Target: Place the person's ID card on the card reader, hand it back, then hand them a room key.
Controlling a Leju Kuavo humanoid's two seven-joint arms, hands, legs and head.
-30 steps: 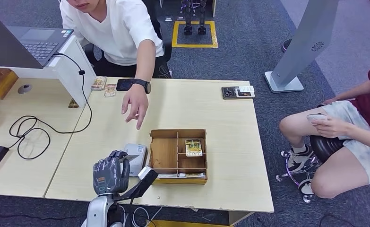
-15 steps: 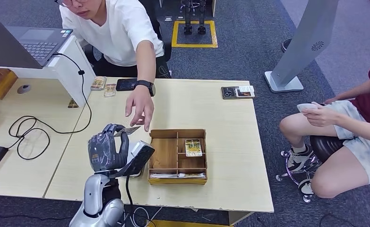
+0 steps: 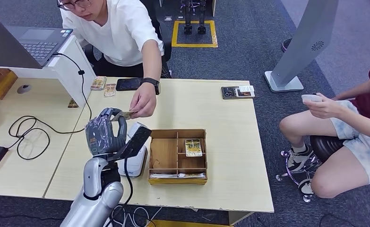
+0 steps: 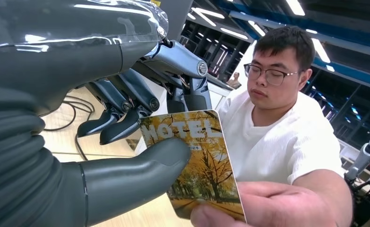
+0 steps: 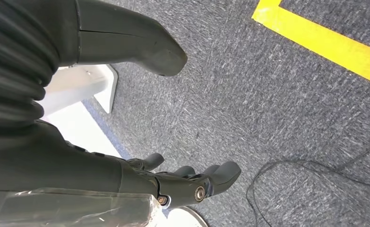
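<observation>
My left hand (image 3: 105,135) is raised above the table and pinches a card printed "HOTEL" with yellow autumn trees (image 3: 123,115) between its thumb and fingers. In the left wrist view the thumb presses the hotel card (image 4: 202,161) on its face. The person's hand (image 3: 143,101) reaches across the table and grips the card's other end, the same fingers (image 4: 268,205) seen up close. A white card reader (image 3: 134,163) sits on the table just below my hand. A similar card (image 3: 193,147) lies in a wooden divided box (image 3: 177,179). My right hand (image 5: 183,182) hangs over the carpet, fingers apart and empty.
A laptop (image 3: 36,42) on a white stand and black cables (image 3: 31,135) occupy the left of the table. A phone (image 3: 128,84) and small cards (image 3: 103,85) lie at the far edge. A second person (image 3: 343,123) sits off the table's right side.
My left hand has risen and moved away from me with the hotel card, off the reader area. The person's hand came in and took hold of the card's far end.
</observation>
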